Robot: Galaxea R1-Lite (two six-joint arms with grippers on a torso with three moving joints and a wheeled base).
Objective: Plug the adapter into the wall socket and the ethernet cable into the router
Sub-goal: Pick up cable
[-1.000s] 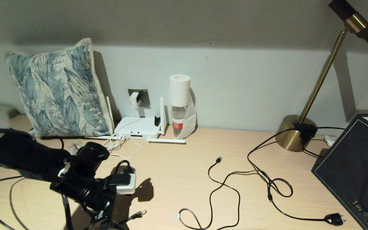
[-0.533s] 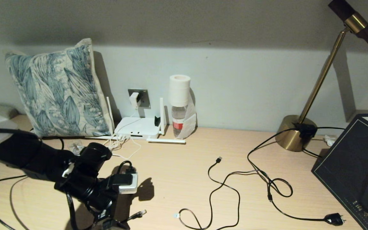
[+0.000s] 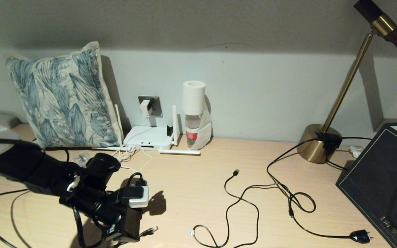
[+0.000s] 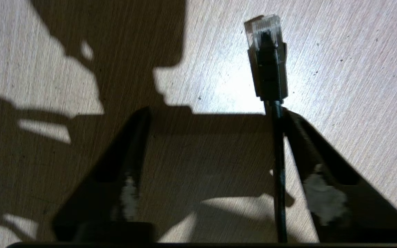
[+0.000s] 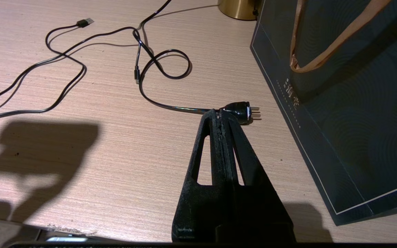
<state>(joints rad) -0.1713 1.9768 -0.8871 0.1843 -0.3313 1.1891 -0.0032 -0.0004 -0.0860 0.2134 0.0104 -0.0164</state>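
The white adapter [image 3: 145, 107] sits in the grey wall socket [image 3: 154, 105] at the back wall, its thin white cord dropping to the white router [image 3: 148, 137] below. The ethernet cable's clear plug [image 3: 150, 229] lies on the desk near the front edge. My left gripper [image 4: 215, 113] hangs open low over the desk. The black cable [image 4: 278, 165] runs between its fingers, close beside one finger [image 4: 317, 165], and the plug [image 4: 267, 58] lies just past the tips. My right gripper [image 5: 221, 115] is shut on nothing and is out of the head view.
A leaf-print pillow [image 3: 60, 96] leans beside the router. A bottle topped by a paper roll [image 3: 193, 113] stands on its other side. A thin black cord [image 3: 243, 199] with a black plug [image 5: 240, 112] crosses the desk towards a brass lamp base [image 3: 319, 143] and a dark bag [image 3: 381, 179].
My left arm has shifted slightly to the right and its gripper has come down nearer the ethernet plug. Nothing else has moved.
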